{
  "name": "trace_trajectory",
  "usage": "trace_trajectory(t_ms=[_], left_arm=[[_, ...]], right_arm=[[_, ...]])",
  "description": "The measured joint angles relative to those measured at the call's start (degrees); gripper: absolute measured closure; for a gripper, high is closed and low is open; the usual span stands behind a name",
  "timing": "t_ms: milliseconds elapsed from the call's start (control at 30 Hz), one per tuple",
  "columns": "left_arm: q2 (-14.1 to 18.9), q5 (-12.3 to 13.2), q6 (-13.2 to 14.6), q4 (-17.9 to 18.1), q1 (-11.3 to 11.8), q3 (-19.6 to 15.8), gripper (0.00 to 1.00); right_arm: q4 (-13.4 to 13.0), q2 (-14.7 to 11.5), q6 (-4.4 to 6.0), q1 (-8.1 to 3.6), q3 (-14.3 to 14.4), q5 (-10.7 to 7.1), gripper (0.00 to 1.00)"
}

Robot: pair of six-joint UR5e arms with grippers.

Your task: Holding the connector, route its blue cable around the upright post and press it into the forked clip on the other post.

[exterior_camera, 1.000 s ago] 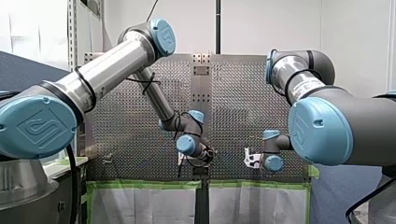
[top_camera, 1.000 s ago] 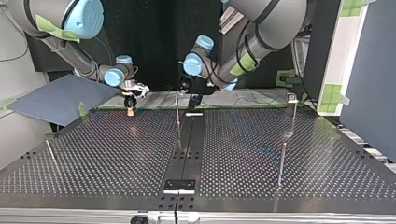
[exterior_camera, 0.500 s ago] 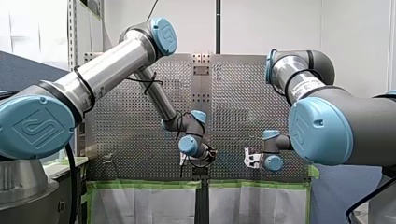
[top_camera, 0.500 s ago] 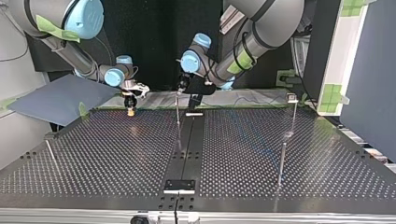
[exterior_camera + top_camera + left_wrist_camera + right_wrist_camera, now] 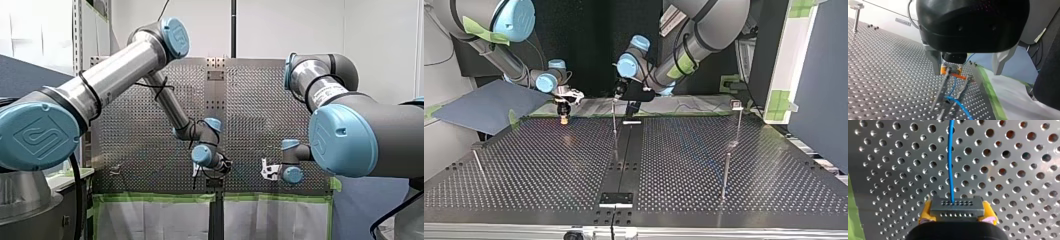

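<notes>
While the connector is held: routing is judged done, the forked clip reached.
Next move: the open left gripper is to back away from that clip.
Connector: clamped between the right gripper's yellow pads, just above the table.
Left gripper: spread wide, grasping nothing, the cable ahead of it.

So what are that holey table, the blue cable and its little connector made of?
Table: bare metal apparently, grey with a dull sheen. Blue cable: smooth, glossy sheath, probably plastic. Connector: dark, matte, with rows of tiny holes; likely moulded plastic.
</notes>
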Motion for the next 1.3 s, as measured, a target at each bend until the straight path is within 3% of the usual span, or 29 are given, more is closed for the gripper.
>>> trace_trajectory(t_ms=[567, 800, 1300], left_arm=[[8.5, -6.5, -4.1, 8.1, 0.1, -8.3, 0.0], [12.3, -9.8, -4.1, 11.4, -0.3, -12.1, 0.0], [19.5, -10.3, -7.2, 12.3, 0.1, -19.3, 0.0]], right_arm=[[-0.1, 0.1, 0.39, 0.05, 0.0, -1.43, 1.0], [0.0, 0.1, 0.42, 0.07, 0.0, -1.5, 1.0], [0.2, 0.1, 0.42, 0.33, 0.0, -1.5, 1.0]])
